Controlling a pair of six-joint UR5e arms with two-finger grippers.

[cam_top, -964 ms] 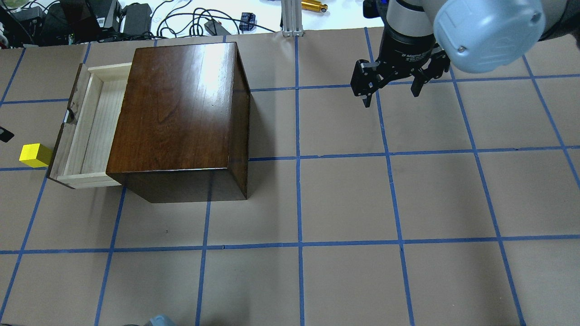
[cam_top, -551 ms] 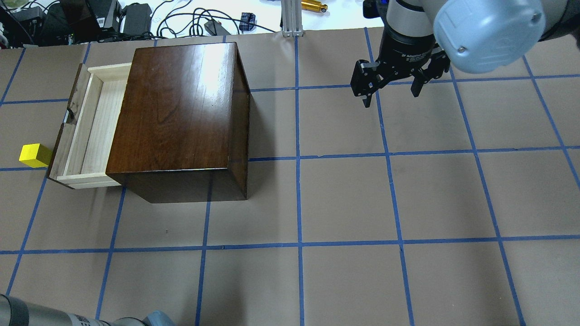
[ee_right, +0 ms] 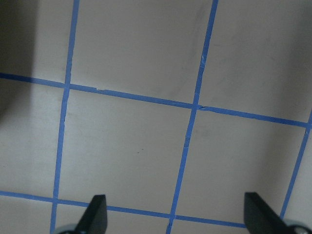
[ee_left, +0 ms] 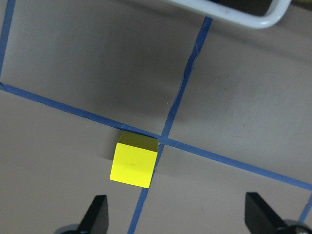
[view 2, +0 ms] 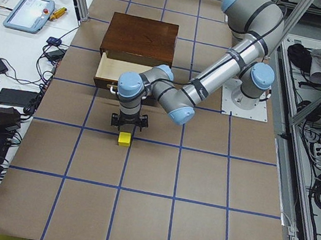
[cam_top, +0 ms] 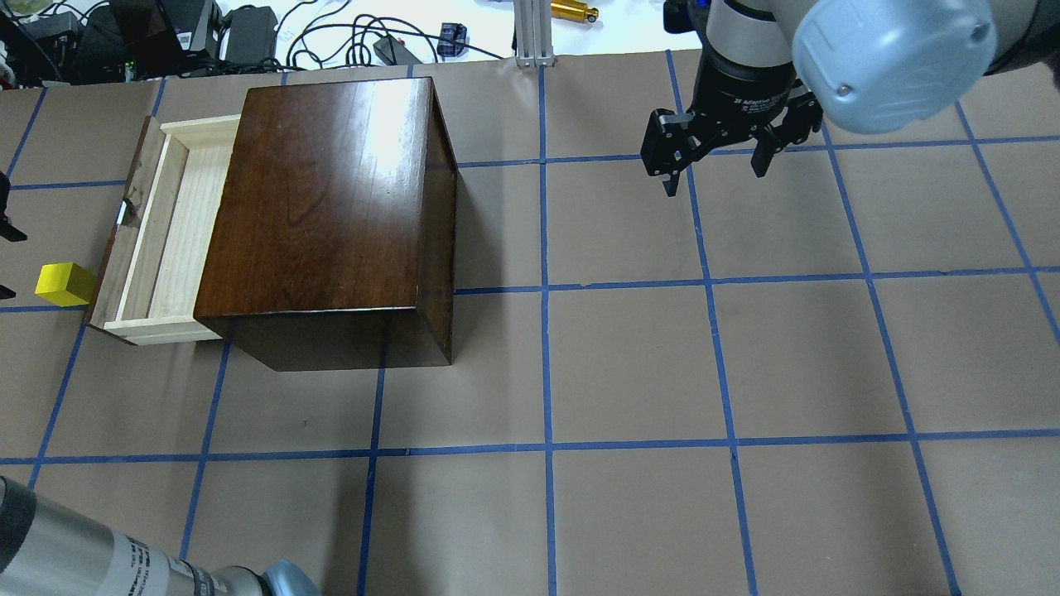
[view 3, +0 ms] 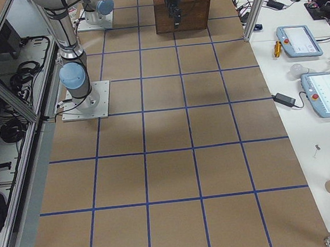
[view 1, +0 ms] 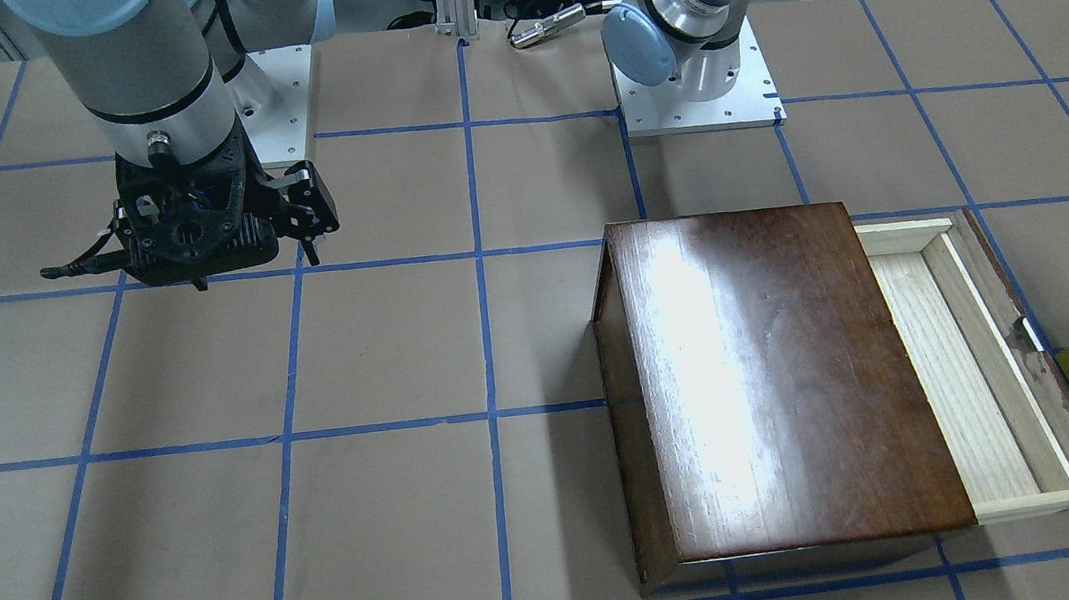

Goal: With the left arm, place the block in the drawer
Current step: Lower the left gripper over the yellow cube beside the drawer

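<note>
Betw. block [cam_top: 65,284] & drawer [cam_top: 184,240] interior: dark front panel [cam_top: 113,263].

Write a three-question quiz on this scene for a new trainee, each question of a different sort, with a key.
1. True or false: the block lies inside the drawer.
2. Choose one. The left gripper is: A) shut on the block; B) open, near the block; C) reaching into the drawer.
3. Fill the gap: the right gripper is ____ and holds nothing.

Key: 1 false; 2 B; 3 open.
</note>
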